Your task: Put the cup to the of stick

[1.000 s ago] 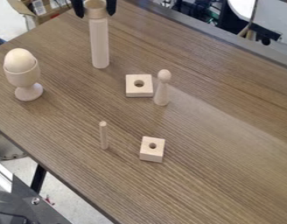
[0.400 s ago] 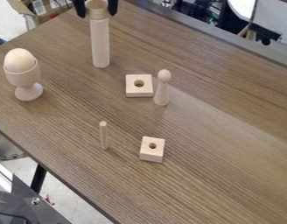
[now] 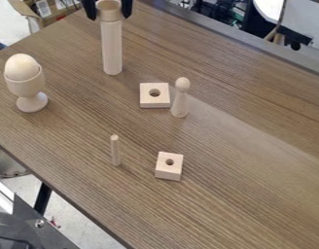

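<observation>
My claw (image 3: pixel 109 17) was clamped on the cup (image 3: pixel 109 11), its axis aligned with the upright stick (image 3: pixel 112 48) directly beneath.

Wood-grain tabletop (image 3: pixel 246 165) bears a pale diagonal sheen. Light floor (image 3: pixel 84 224) lies beyond its lower-left edge. Cardboard box (image 3: pixel 23 8) noted upper left; dark clutter (image 3: pixel 217 10) at top.

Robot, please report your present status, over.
Gripper closed on cup. Cup at top of tall stick. Larger holed block near stick, not touching it.
</observation>
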Available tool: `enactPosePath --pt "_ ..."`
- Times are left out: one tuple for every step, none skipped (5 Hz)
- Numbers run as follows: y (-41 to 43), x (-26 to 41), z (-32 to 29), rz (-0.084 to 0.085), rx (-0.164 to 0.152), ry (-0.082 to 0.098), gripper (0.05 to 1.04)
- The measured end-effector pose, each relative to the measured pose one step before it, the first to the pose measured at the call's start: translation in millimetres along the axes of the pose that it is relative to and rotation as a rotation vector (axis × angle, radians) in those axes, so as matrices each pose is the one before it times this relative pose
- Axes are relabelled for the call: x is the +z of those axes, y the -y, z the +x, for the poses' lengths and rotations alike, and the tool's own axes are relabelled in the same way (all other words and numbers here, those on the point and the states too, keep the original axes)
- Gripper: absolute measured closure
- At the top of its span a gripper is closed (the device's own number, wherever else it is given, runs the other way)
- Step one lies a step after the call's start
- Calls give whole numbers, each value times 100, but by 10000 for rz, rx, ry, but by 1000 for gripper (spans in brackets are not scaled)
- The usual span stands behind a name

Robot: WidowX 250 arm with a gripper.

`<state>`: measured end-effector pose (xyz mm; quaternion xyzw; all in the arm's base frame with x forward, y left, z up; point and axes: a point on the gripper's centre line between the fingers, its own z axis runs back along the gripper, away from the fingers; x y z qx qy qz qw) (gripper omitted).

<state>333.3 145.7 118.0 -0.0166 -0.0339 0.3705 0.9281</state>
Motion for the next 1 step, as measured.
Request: enactPosePath --pt "-43 97 -62 -6 -20 63 346"
